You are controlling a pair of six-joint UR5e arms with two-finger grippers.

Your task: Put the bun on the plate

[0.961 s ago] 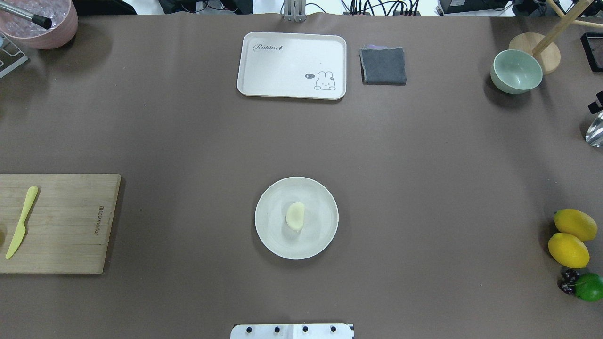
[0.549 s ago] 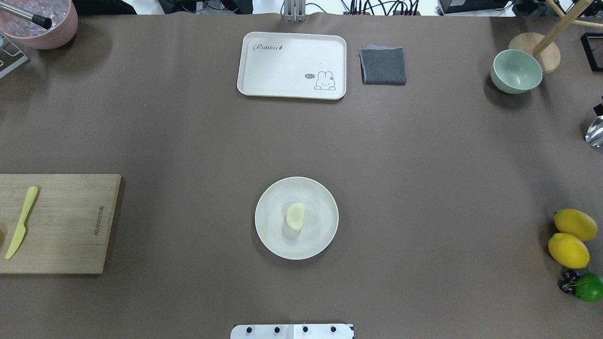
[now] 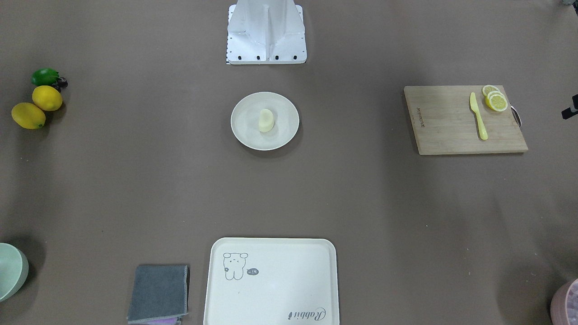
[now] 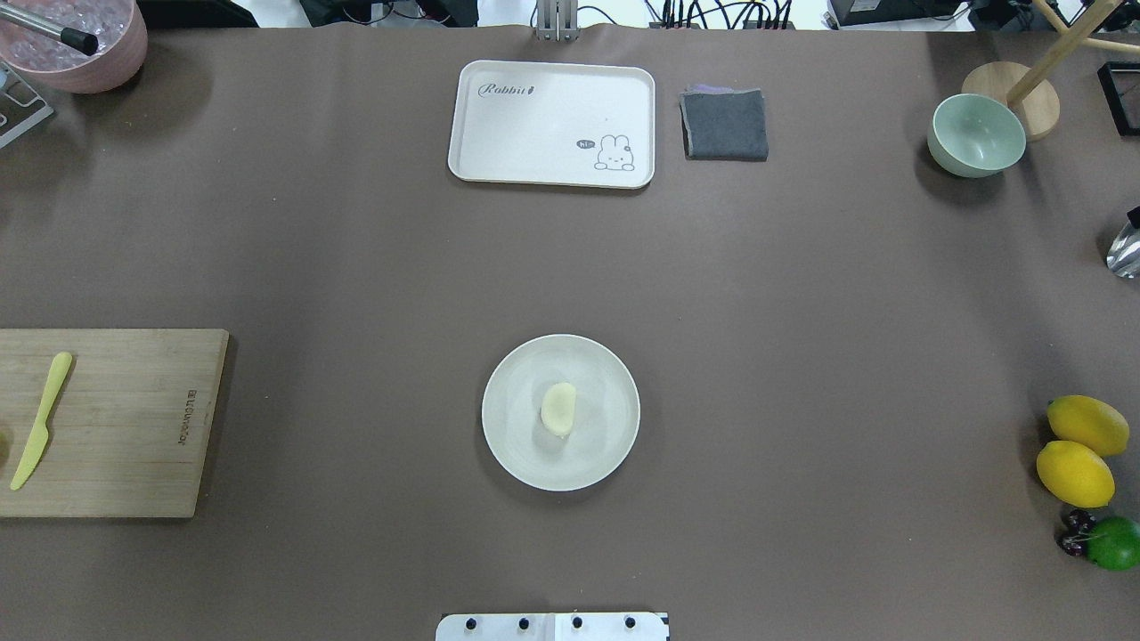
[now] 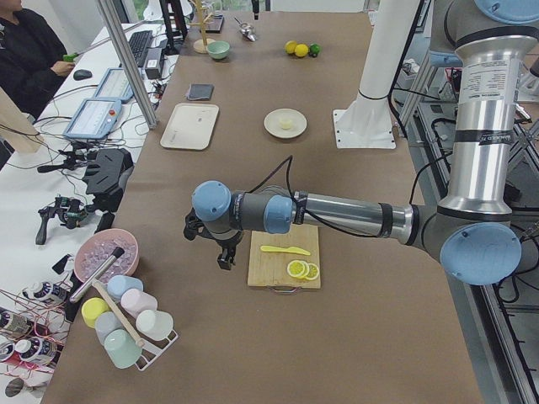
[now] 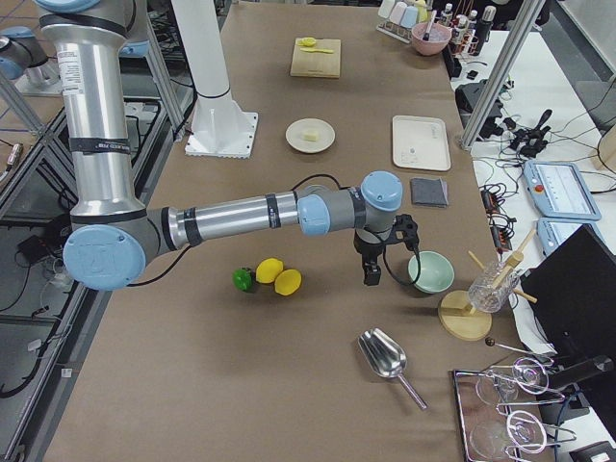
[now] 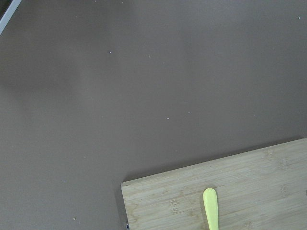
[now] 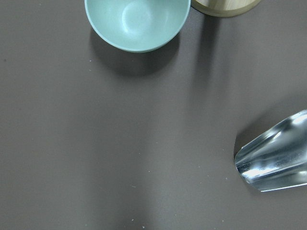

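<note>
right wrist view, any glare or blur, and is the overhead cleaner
Right wrist view: bright glare streaks on the scoop; the bowl throws a soft shadow down-frame; table specks look sharp. Overhead view: even light, a faint shadow rims the plate, the bun is pale against it but distinct.

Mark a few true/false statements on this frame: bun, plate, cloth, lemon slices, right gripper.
1. The bun lies on the plate. True.
2. The grey cloth lies beside the tray. True.
3. The lemon slices sit on the tray. False: they are on the cutting board, next to the yellow knife.
4. The right gripper hangs over the plate. False: it hangs beside the mint bowl, far from the plate.
</note>
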